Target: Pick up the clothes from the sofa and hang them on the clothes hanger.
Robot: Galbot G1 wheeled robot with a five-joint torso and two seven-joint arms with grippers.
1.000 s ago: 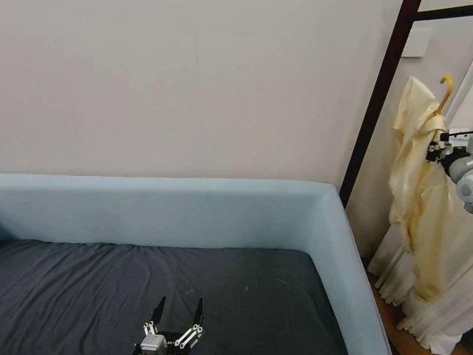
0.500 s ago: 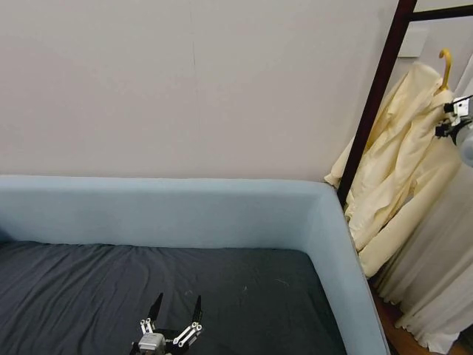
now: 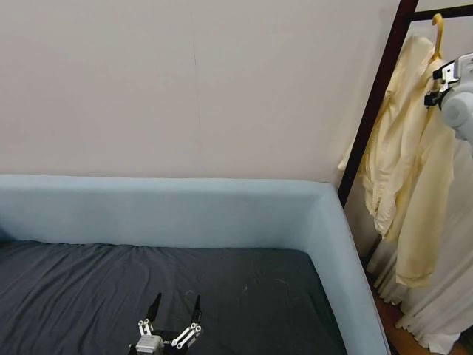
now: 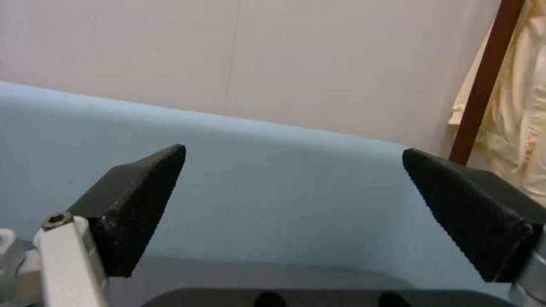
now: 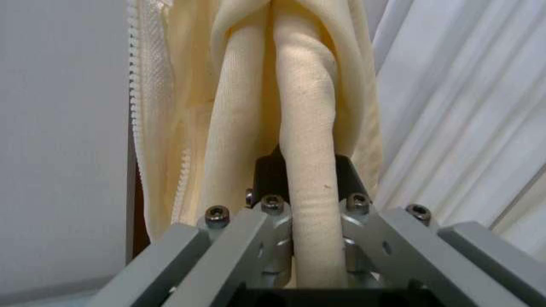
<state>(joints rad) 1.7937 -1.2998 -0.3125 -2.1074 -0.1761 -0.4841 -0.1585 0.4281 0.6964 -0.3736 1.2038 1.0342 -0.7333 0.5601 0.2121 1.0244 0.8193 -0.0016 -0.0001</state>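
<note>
A cream jacket (image 3: 403, 148) hangs from a yellow hanger (image 3: 437, 33) at the far right, beside the dark brown rack pole (image 3: 377, 103). The hanger's hook reaches up to the rack's top bar (image 3: 447, 12); whether it rests on the bar I cannot tell. My right gripper (image 3: 442, 78) is high up against the jacket. In the right wrist view this gripper (image 5: 305, 176) is shut on a rolled fold of the cream jacket (image 5: 303, 115). My left gripper (image 3: 174, 314) hovers low over the dark sofa seat (image 3: 81, 296), open and holding nothing, with its black fingertips (image 4: 137, 198) spread wide.
The sofa's light blue backrest (image 3: 185, 211) and its right armrest (image 3: 347, 281) stand between me and the rack. White curtains (image 3: 440, 310) hang behind the jacket down to the floor. A plain wall (image 3: 185, 81) rises behind the sofa.
My right gripper has risen with the jacket and hanger, bringing the hook from mid-height up to the rack's top bar. The jacket swung and now hangs straighter. The left gripper has barely moved.
</note>
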